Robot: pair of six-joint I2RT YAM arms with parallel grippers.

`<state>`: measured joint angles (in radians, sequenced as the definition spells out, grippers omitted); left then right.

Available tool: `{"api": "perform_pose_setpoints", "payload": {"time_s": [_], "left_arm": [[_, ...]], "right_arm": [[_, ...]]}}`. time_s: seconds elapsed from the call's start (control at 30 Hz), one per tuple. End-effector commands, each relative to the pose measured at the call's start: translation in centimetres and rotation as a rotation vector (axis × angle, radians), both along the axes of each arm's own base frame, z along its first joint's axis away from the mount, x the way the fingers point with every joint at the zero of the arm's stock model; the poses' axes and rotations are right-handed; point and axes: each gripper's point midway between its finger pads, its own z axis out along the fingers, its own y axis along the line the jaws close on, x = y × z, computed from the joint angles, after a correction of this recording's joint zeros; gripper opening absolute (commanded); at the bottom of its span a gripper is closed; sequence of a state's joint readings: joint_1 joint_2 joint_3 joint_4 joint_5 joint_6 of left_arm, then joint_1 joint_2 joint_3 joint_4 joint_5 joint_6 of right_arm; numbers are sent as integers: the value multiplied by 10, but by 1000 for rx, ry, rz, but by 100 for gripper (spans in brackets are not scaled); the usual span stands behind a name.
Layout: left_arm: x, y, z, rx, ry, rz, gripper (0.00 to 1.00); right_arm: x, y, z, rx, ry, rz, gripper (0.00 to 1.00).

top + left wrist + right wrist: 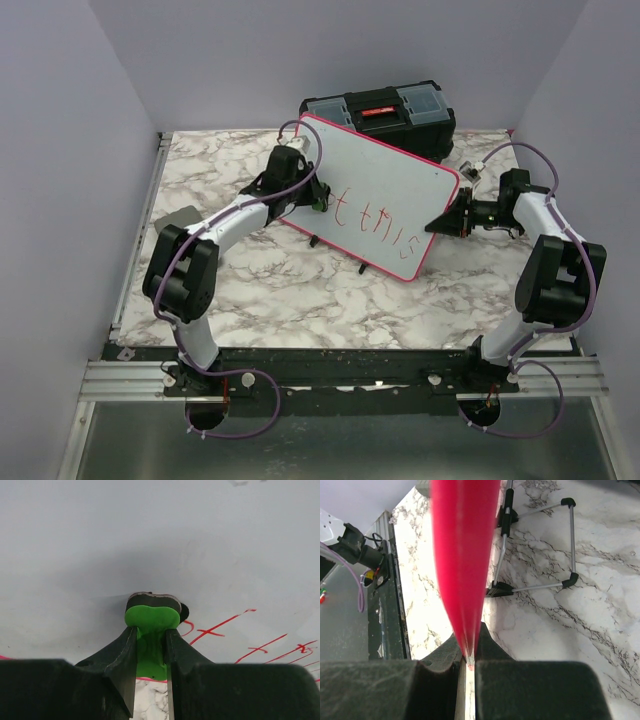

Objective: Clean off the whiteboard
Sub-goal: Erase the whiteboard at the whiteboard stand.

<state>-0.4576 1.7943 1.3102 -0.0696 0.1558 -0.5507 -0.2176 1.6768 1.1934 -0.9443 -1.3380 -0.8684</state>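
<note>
Our left end effector, clamped on a green felt-faced eraser, touches the pink-rimmed white rectangular whiteboard; red handwriting lies rightward, toward our rim-clamping right end effector.

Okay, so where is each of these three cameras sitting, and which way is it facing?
Top external: above and behind the arms, facing down at the table, whiteboard and black toolbox; both arms show whole.
Left wrist: on the left arm, facing the whiteboard's face along the left claw, shut on a green eraser.
Right wrist: on the right arm, facing along the board's edge, past the right claw shut on its rim, to the wire stand.
Shared: top and left wrist both show the red writing.
</note>
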Motion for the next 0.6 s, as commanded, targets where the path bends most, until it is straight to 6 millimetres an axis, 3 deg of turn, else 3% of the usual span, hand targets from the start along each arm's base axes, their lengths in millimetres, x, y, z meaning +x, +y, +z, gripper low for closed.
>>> {"api": "perform_pose_setpoints", "payload": {"time_s": [0.0, 0.1, 0.2, 0.4, 0.57], "left_arm": [[-27, 7, -48, 13, 100, -16, 0], [-39, 8, -63, 11, 133, -21, 0], [-38, 8, -62, 12, 129, -23, 0], [-10, -2, -19, 8, 52, -38, 0], [21, 13, 9, -22, 20, 24, 0]], "right_arm": [[0, 9, 23, 85, -52, 34, 1], [0, 9, 23, 86, -51, 34, 1], [0, 9, 23, 87, -50, 34, 1], [0, 9, 24, 88, -51, 35, 1], [0, 9, 25, 88, -53, 34, 1]]}}
